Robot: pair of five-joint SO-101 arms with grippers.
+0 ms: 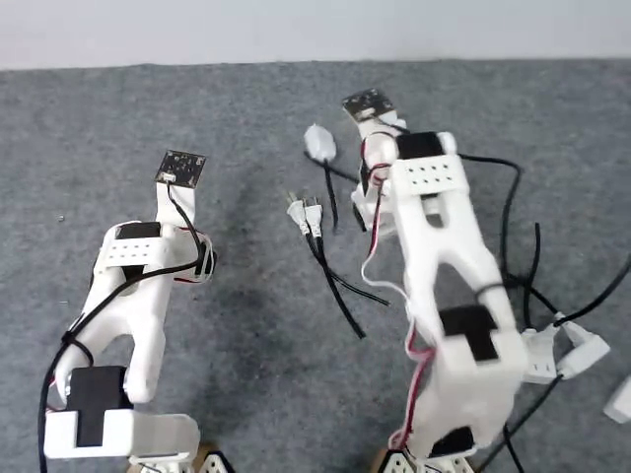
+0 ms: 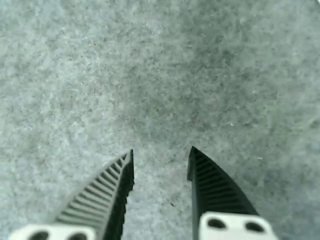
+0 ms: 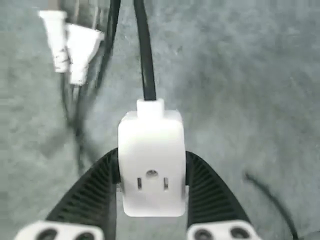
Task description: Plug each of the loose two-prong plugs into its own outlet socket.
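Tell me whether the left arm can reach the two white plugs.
Probably yes: the left claw is open over bare grey carpet, and the white two-prong plugs lie uncovered between the arms. The right claw, shut on a white plastic outlet socket, may crowd them.

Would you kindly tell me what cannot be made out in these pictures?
High view: the right arm's wrist covers the right claw and the outlet socket it grips.
High view: a white block is cut off by the right edge.
Right wrist view: the two plugs are blurred, so their prongs are unclear.
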